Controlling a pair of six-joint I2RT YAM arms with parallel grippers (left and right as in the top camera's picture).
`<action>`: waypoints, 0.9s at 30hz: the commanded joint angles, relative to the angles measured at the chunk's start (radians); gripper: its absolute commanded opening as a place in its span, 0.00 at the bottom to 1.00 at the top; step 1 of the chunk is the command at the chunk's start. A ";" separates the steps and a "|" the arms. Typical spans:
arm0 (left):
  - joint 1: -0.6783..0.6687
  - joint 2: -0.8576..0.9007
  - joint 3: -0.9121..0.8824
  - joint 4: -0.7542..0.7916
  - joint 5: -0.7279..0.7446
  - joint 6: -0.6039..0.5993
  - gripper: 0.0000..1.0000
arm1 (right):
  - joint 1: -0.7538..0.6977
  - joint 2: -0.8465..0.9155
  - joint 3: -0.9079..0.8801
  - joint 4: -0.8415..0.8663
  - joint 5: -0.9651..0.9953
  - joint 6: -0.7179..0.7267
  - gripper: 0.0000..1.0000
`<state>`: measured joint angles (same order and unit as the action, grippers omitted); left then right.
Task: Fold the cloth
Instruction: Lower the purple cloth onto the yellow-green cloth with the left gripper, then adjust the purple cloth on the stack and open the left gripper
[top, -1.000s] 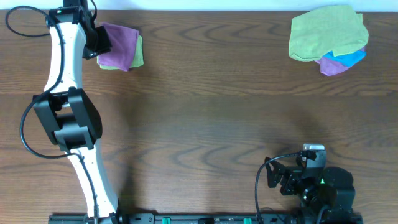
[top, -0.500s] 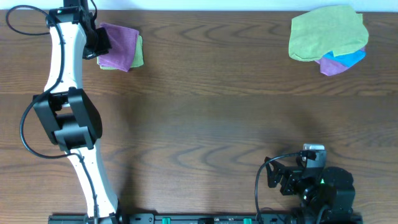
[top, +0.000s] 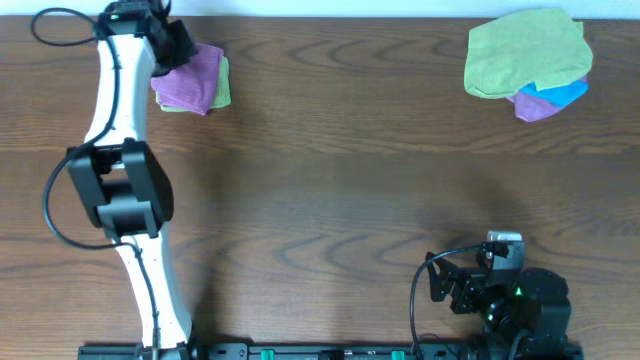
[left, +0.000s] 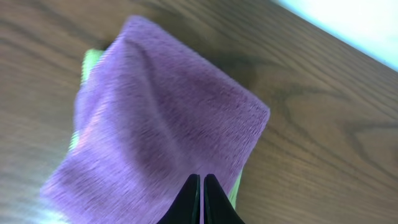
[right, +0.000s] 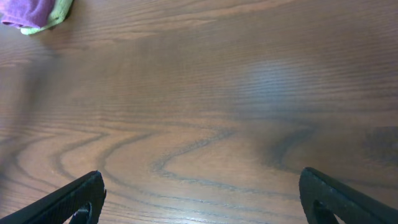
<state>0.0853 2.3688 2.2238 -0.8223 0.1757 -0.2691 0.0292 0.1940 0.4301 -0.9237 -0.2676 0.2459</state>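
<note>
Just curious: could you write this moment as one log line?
left gripper: shut, over cloth | right gripper: open, over table | cloth: folded, on green cloth

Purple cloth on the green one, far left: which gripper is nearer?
Left. The left gripper hangs directly over the purple cloth, fingers together; the right gripper is parked open at the opposite near corner, far from it.

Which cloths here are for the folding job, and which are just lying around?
For the job: purple cloth; left gripper above it.
Lying about: lime-green cloth beneath it; in the far pile, green cloth, blue cloth, purple corner.
</note>
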 joint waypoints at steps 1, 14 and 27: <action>-0.002 0.082 0.016 0.008 -0.035 -0.019 0.05 | -0.006 -0.006 -0.002 -0.001 0.010 0.011 0.99; 0.000 0.193 0.016 0.048 -0.135 -0.022 0.06 | -0.006 -0.006 -0.002 -0.001 0.010 0.011 0.99; 0.000 -0.005 0.038 0.023 -0.135 0.057 0.06 | -0.006 -0.006 -0.002 -0.001 0.010 0.011 0.99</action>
<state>0.0784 2.4760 2.2269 -0.7906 0.0643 -0.2379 0.0292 0.1940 0.4301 -0.9234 -0.2676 0.2459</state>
